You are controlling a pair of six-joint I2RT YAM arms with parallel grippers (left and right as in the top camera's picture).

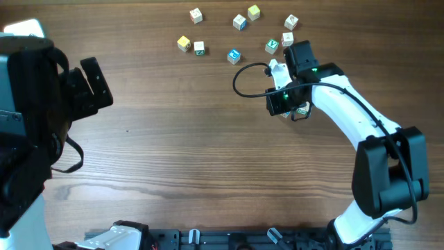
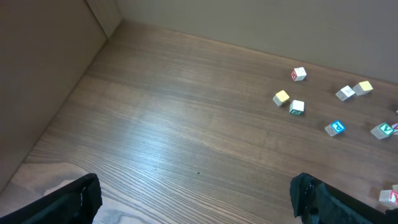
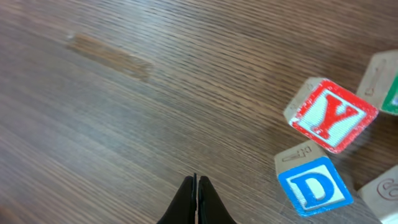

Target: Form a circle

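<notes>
The circle is a tight cluster of letter cubes, mostly hidden under my right arm in the overhead view, where one pale cube (image 1: 302, 109) peeks out. The right wrist view shows part of it at the right edge: a tilted red Y cube (image 3: 333, 114), a blue D cube (image 3: 313, 185), and the corners of other cubes. My right gripper (image 3: 196, 182) is shut on nothing, low over bare wood just left of the cluster (image 1: 286, 110). Far to the left, my left gripper (image 2: 196, 199) hangs wide open and empty (image 1: 90, 82).
Several single cubes lie scattered along the table's far side: a yellow one (image 1: 183, 43), a green-print one (image 1: 199, 48), a blue-print one (image 1: 234, 56), a green V one (image 1: 272, 46) and others (image 1: 239, 22). A black cable (image 1: 243, 73) loops left of the right wrist.
</notes>
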